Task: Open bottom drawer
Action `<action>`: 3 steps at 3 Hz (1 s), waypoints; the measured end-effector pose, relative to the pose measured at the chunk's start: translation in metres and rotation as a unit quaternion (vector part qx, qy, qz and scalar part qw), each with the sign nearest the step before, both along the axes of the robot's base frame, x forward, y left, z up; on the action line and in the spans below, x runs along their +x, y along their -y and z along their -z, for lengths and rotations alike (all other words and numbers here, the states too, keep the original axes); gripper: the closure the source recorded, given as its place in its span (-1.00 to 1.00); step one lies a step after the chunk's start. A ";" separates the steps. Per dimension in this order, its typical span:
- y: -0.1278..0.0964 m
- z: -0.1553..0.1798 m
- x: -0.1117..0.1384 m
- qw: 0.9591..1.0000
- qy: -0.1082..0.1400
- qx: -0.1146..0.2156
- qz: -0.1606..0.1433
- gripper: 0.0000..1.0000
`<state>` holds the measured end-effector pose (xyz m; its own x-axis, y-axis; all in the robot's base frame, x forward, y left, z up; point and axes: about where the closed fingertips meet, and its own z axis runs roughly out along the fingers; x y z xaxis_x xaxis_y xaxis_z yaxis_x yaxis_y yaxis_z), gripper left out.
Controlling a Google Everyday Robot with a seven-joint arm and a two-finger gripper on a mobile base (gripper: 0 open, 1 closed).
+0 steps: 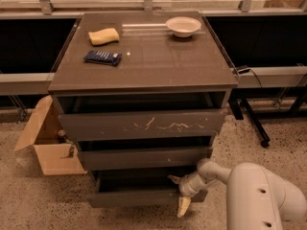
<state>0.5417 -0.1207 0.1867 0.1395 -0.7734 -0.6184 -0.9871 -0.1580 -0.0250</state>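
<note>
The bottom drawer (134,198) is the lowest, narrowest dark grey-brown front of the cabinet (144,75). It stands pulled out a little, with a dark gap showing above its front. My gripper (179,193) is at the right end of that front, reaching in from the lower right on the white arm (259,200). Its fingers are spread apart, one above the drawer's top edge and one pale fingertip (183,207) hanging below the front. The middle drawer (144,157) and the white-scratched top drawer (141,124) sit above.
A yellow sponge (103,36), a blue packet (102,57) and a white bowl (183,26) lie on the cabinet top. An open cardboard box (48,150) stands on the floor at the left. Black stand legs (252,123) run along the floor at the right.
</note>
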 end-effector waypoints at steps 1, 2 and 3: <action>0.002 0.011 -0.023 0.999 -0.042 0.002 0.010 -0.46; -0.005 -0.003 -0.042 0.999 -0.052 0.002 0.002 0.15; -0.010 -0.011 -0.052 0.998 -0.059 0.005 -0.006 0.62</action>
